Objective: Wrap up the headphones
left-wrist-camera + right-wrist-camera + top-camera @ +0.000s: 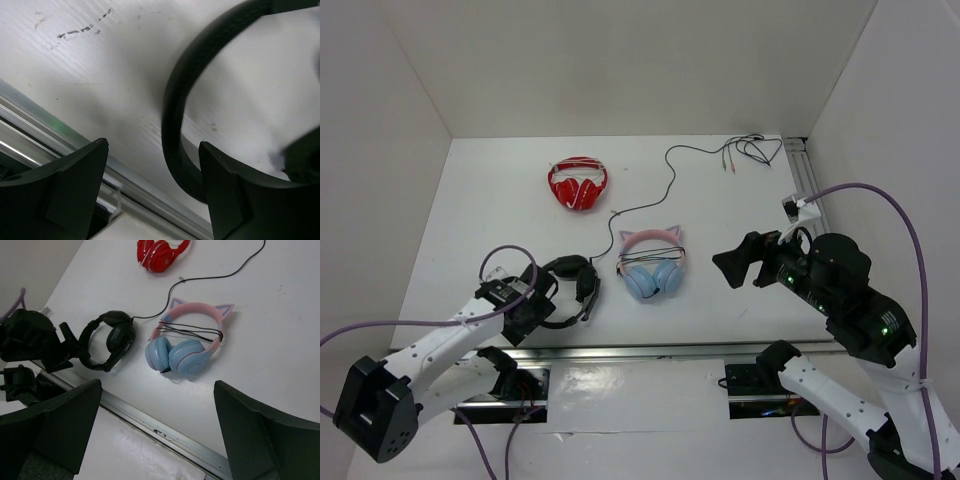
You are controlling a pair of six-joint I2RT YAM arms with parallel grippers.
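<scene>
Top external shows us white walls (pixel 620 60) around a white table (pixel 740 200); left gripper (pixel 152 148) gapes beside the headphones (pixel 572 285), gripping nothing; right gripper (pixel 735 262) wide open, empty.

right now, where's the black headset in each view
top external: black headset lower left of centre, at the left hand
left wrist: only its headband, curving right of centre
right wrist: left of centre, beside the pink-and-blue cat-ear headphones
shared: metal rail at the near edge, in all three
</scene>
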